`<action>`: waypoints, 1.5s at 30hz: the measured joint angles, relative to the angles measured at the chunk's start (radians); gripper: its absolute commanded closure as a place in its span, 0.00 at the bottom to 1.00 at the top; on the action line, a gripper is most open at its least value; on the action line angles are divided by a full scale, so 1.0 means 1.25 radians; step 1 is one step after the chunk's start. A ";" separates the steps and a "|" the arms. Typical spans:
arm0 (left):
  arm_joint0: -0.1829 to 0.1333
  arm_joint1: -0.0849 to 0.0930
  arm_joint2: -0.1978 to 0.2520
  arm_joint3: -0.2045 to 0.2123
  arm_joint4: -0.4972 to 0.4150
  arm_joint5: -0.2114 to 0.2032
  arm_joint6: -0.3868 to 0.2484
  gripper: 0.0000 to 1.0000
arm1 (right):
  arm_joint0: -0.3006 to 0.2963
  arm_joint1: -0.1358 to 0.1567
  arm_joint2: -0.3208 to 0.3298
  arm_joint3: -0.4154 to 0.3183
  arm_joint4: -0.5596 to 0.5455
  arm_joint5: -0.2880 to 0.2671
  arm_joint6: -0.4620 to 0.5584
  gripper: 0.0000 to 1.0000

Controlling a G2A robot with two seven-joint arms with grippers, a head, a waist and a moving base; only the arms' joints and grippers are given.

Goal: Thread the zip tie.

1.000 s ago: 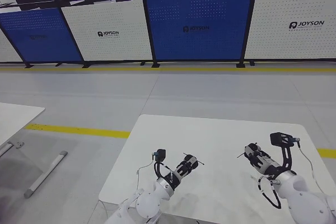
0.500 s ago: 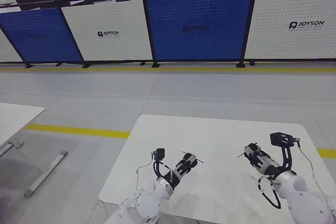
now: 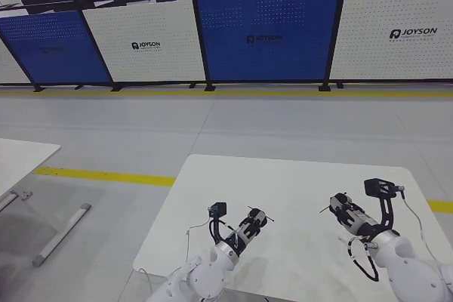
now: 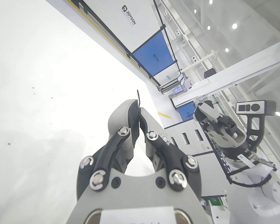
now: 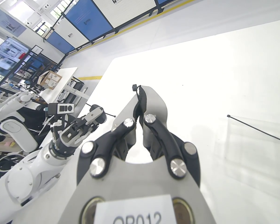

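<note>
The zip tie (image 4: 138, 96) is pinched in the left gripper (image 4: 138, 108), whose two pads are pressed together on it. A short, thin black length of the tie sticks out beyond the fingertips, and in the top view it crosses the fingers as a fine dark line with both ends free. That arm reaches in from the near left corner of the table (image 3: 287, 177), its gripper held above the white surface and angled toward the far right. The right gripper (image 5: 140, 93) is likewise squeezed together on a second zip tie (image 5: 134, 86), whose small square head pokes out just past the fingertips. Its arm comes from the near right side and points toward the far left, so the two grippers face each other. They are well apart, with bare table between them. A third zip tie (image 5: 256, 128) lies flat and straight on the table, apart from the right gripper, on what seems to be a clear sheet (image 5: 247, 145).
</note>
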 measured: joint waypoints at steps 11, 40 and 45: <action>0.000 0.000 0.000 0.000 0.000 0.000 0.000 1.00 | -0.054 -0.007 0.036 0.004 0.100 -0.064 -0.067 1.00; 0.000 0.000 0.000 0.000 0.000 0.000 0.000 1.00 | -0.035 -0.014 0.021 0.070 0.174 -0.103 -0.032 1.00; 0.000 0.000 0.000 0.000 0.000 0.000 0.000 1.00 | -0.056 -0.018 0.023 0.046 0.185 -0.081 -0.060 1.00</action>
